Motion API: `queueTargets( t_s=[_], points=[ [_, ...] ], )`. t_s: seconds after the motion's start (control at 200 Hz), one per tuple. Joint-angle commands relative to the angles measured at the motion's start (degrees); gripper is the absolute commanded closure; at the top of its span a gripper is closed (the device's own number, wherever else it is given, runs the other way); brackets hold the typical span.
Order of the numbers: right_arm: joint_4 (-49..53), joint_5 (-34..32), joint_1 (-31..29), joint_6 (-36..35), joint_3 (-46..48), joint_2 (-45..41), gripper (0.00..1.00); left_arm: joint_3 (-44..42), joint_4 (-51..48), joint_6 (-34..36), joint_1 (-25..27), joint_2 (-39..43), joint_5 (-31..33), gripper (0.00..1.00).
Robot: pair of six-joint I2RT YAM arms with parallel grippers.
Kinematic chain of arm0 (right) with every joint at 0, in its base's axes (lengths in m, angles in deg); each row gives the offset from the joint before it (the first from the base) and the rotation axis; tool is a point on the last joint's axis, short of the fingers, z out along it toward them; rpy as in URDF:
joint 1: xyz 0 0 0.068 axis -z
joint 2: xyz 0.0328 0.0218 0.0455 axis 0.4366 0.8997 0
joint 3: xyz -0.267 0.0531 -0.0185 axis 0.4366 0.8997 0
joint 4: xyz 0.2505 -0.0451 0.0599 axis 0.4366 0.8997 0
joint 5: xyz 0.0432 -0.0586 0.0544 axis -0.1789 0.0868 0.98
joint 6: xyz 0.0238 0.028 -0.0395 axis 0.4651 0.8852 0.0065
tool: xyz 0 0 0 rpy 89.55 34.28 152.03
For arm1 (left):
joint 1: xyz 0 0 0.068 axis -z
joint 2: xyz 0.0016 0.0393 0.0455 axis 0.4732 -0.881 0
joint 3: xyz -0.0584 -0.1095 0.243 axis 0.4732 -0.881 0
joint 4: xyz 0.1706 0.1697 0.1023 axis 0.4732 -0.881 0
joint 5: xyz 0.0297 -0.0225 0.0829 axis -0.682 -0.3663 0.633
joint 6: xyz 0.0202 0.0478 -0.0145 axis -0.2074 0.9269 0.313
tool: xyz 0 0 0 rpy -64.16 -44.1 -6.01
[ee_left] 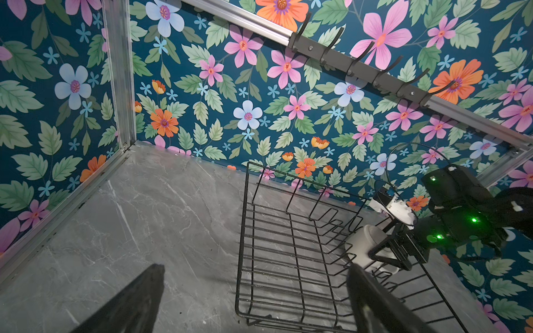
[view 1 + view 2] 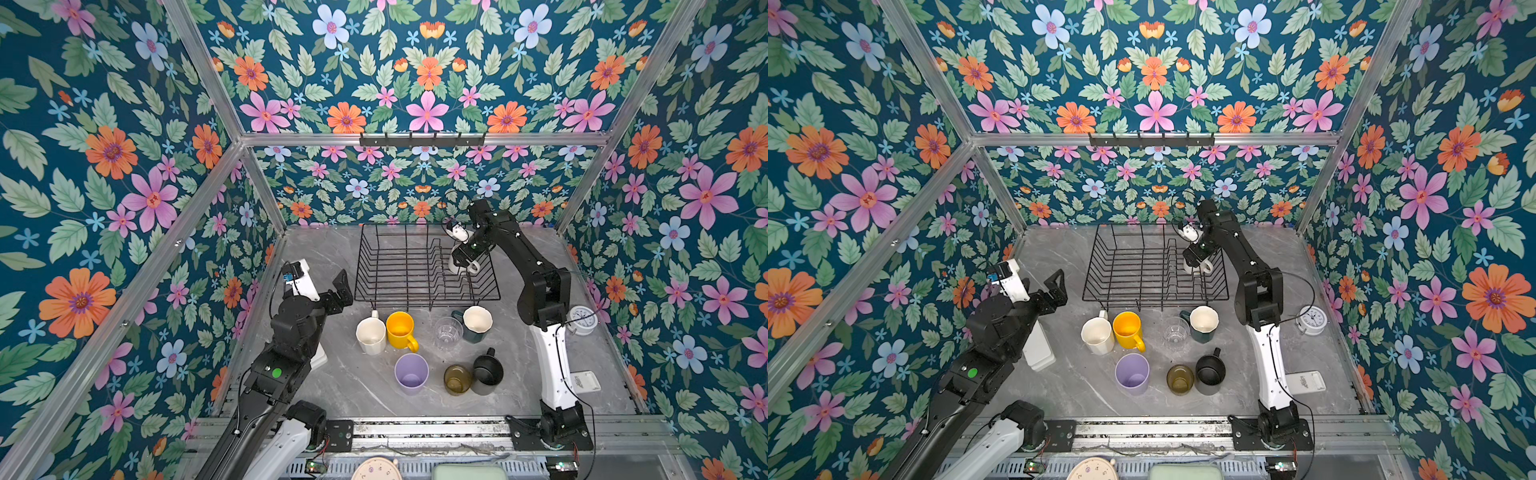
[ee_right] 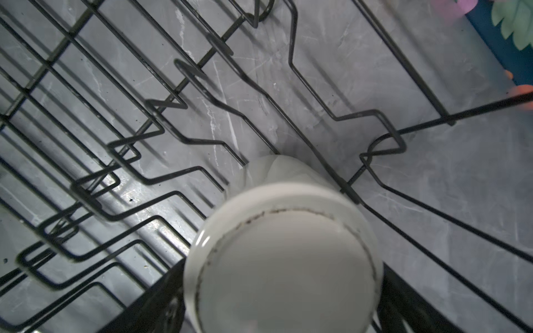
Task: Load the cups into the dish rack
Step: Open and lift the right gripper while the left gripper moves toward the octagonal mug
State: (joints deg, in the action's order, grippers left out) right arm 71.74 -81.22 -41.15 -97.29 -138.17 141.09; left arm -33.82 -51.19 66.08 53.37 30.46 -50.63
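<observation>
The black wire dish rack (image 2: 428, 298) (image 2: 1154, 297) (image 1: 242, 259) stands at the back of the marble table. A white mug (image 2: 456, 268) (image 2: 1192, 268) (image 1: 364, 241) (image 3: 284, 259) stands upside down in its right part, beside the dividers. My right gripper (image 2: 460, 265) (image 3: 283, 302) is open, with a finger on each side of that mug. On the table in front stand a white mug (image 2: 370, 335), a yellow mug (image 2: 400, 330), a clear glass (image 2: 448, 332), a dark green mug (image 2: 477, 325), a lilac tumbler (image 2: 411, 374), an amber glass (image 2: 457, 379) and a black mug (image 2: 487, 372). My left gripper (image 2: 345, 289) (image 1: 255, 269) hangs open and empty left of the rack.
A small white alarm clock (image 2: 582, 320) sits by the right arm's elbow. A black hook rail (image 2: 422, 140) (image 1: 360, 62) runs along the back wall. A white holder (image 2: 586, 380) lies near the right wall. Floral walls close in the back and both sides.
</observation>
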Motion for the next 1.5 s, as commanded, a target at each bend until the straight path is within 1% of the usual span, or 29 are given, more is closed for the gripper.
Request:
queueTargets(
  t_s=[0.0, 0.165, 0.26, 0.37, 0.44, 0.52, 0.635, 0.705, 0.765, 0.85, 0.915, 0.94, 1.02, 1.1, 1.28, 1.43, 1.495],
  points=[
    [0.6, 1.1, -0.1, 1.4, -0.3, -0.9, 0.06, -0.1, 0.3, -0.5, -0.1, 0.1, 0.6, 0.00],
    [0.4, 1.1, -0.1, 3.3, -1.7, -2.2, 0.06, 0.0, -0.4, -0.9, -0.1, 0.3, 1.2, 0.00],
    [0.7, 2.8, -0.1, 5.3, -2.9, -3.9, 0.06, 0.3, -1.8, -1.6, 0.0, 0.1, 1.3, 0.00],
    [-0.4, 5.0, -0.1, 10.5, -2.9, -7.3, 0.06, 1.0, -4.5, -2.8, -0.1, -0.3, 1.8, 0.00],
    [-2.3, 6.5, 0.0, 15.8, -1.1, -10.3, 0.05, 1.5, -6.4, -3.9, -0.1, -0.7, 1.3, 0.00],
    [-6.3, 7.6, -0.3, 22.3, 4.5, -15.4, 0.04, 2.1, -8.9, -5.1, -0.1, -1.3, 0.3, 0.01],
    [-16.8, 7.1, -1.5, 29.4, 18.9, -25.2, 0.04, 3.2, -14.2, -6.5, -0.1, -2.6, -0.8, 0.02],
    [-22.0, 6.8, -2.4, 32.8, 26.9, -30.7, 0.04, 3.7, -17.7, -7.7, -0.1, -3.2, -1.6, 0.02],
    [-25.3, 6.5, -3.1, 34.9, 32.7, -34.8, 0.04, 3.8, -20.1, -8.5, -0.1, -3.8, -3.5, 0.03],
    [-28.6, 4.2, -4.6, 36.4, 39.8, -39.7, 0.04, 4.0, -23.2, -9.3, -0.1, -4.9, -7.1, 0.04],
    [-29.4, 2.0, -5.9, 36.6, 43.3, -41.5, 0.04, 4.1, -25.5, -10.1, -0.1, -5.9, -9.4, 0.06],
    [-29.4, 1.5, -6.2, 36.8, 44.5, -43.9, 0.04, 4.0, -26.2, -10.4, -0.1, -6.2, -10.2, 0.06],
    [-30.7, 2.1, -6.8, 37.9, 48.6, -46.4, 0.04, 3.3, -28.7, -11.3, -0.1, -6.9, -13.0, 0.10],
    [-33.0, 2.5, -7.0, 39.1, 52.5, -48.6, 0.04, 1.9, -29.1, -11.6, -0.1, -6.8, -15.6, 0.14],
    [-33.2, 1.9, -7.8, 38.9, 55.9, -50.4, 0.04, 0.1, -30.9, -12.2, -0.1, -7.4, -19.7, 0.29],
    [-33.0, 2.8, -7.9, 39.1, 57.2, -50.8, 0.05, -1.1, -31.0, -12.3, -0.1, -9.6, -22.3, 0.38],
    [-33.6, 2.2, -8.0, 39.0, 58.3, -51.5, 0.05, -1.6, -30.4, -12.3, 0.0, -10.7, -22.8, 0.40]
  ],
)
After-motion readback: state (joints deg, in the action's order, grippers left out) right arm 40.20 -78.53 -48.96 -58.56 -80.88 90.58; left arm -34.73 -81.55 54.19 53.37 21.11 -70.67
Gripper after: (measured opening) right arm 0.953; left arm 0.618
